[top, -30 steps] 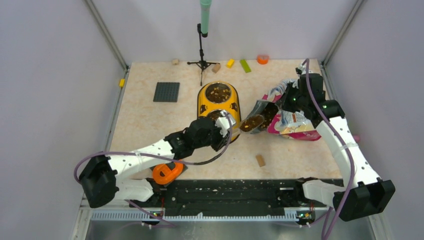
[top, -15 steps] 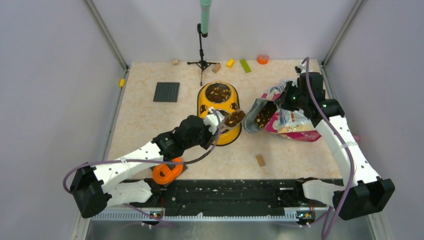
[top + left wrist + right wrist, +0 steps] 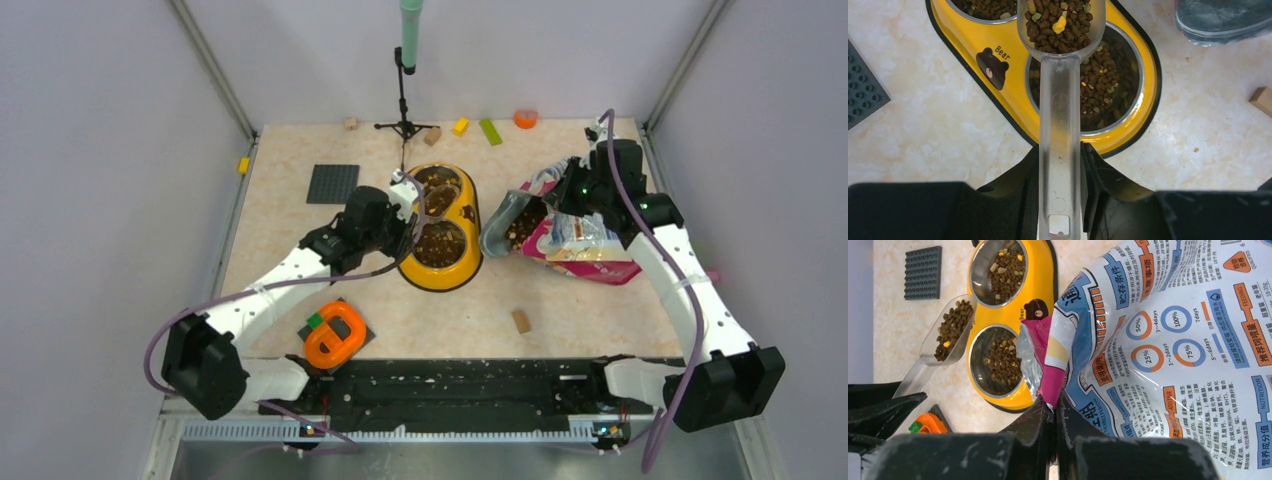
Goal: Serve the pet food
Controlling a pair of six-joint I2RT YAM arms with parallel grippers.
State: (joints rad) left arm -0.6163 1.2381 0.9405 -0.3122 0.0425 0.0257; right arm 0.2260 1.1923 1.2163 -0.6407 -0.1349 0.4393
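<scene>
One heaped scoopful of the pet food (image 3: pixel 1058 25), small dark-brown dry pellets with a few greenish ones and one yellow piece, lies in the clear plastic scoop (image 3: pixel 1060 110). My left gripper (image 3: pixel 1060 152) is clenched on its flat handle. The scoop hangs above the yellow two-bowl feeder (image 3: pixel 1010 92) in the middle of the table, toward the far edge, and both steel bowls already hold pellets. I judge the food to be light and loose: it rolls and spills easily, so I cannot grasp it directly and must keep the scoop level. The smooth, stiff handle may twist between the fingers. My right gripper (image 3: pixel 1054 405) pinches the mouth edge of the glossy pink bag (image 3: pixel 1158 365) near the right edge. Its film looks soft and slippery.
</scene>
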